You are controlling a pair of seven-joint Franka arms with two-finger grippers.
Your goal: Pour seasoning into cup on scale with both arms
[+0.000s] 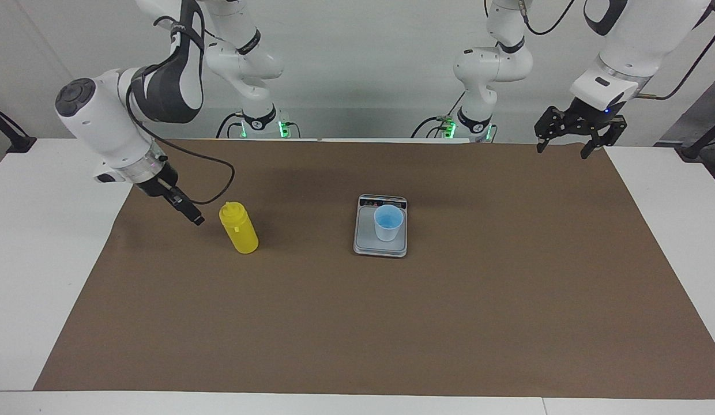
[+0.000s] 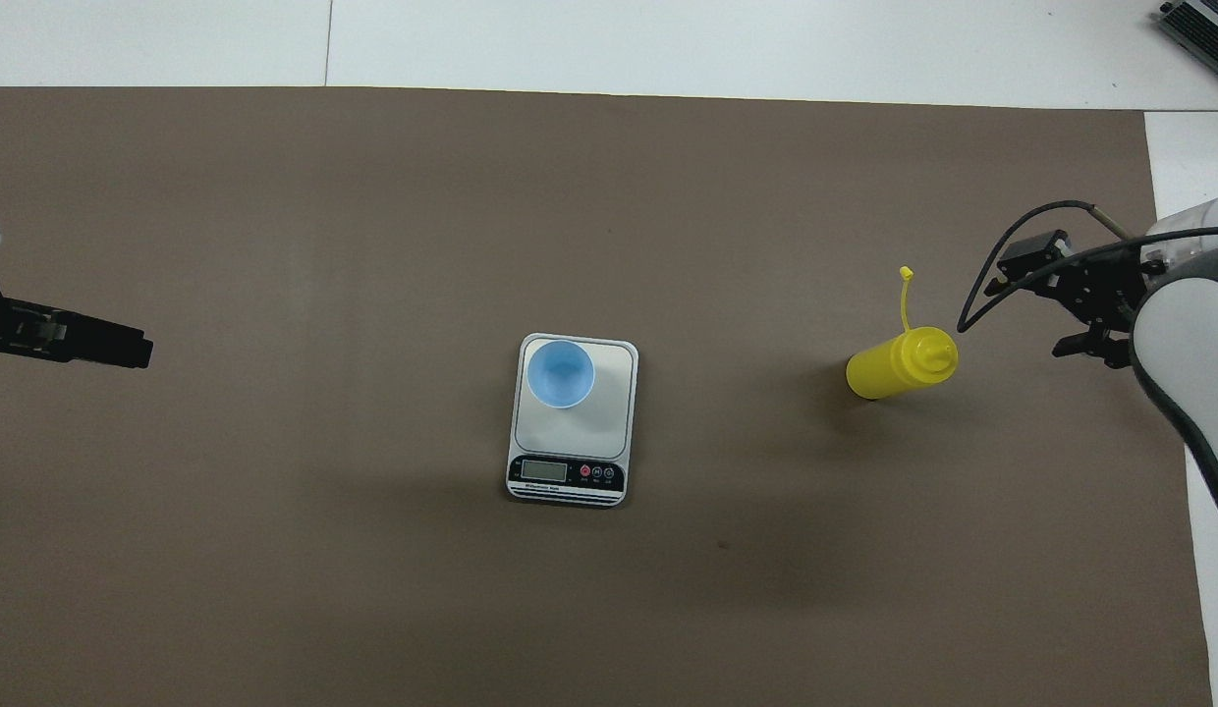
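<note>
The yellow seasoning bottle [image 1: 240,230] [image 2: 899,363] stands upright on the mat toward the right arm's end of the table, its tethered lid [image 2: 905,273] hanging open. The light blue cup [image 1: 387,222] [image 2: 560,373] stands upright on the silver-grey scale [image 1: 366,242] [image 2: 609,412] at the middle of the table. My right gripper [image 1: 190,213] [image 2: 1071,304] is beside the bottle, a short gap from it and not touching it. My left gripper [image 1: 565,150] [image 2: 128,349] is open and empty, raised over the mat's edge at the left arm's end, where that arm waits.
A brown mat [image 1: 357,323] [image 2: 373,196] covers most of the white table [image 1: 40,242]. The scale's dark display strip [image 2: 567,474] faces the robots. A black cable [image 1: 219,178] loops from the right wrist above the bottle.
</note>
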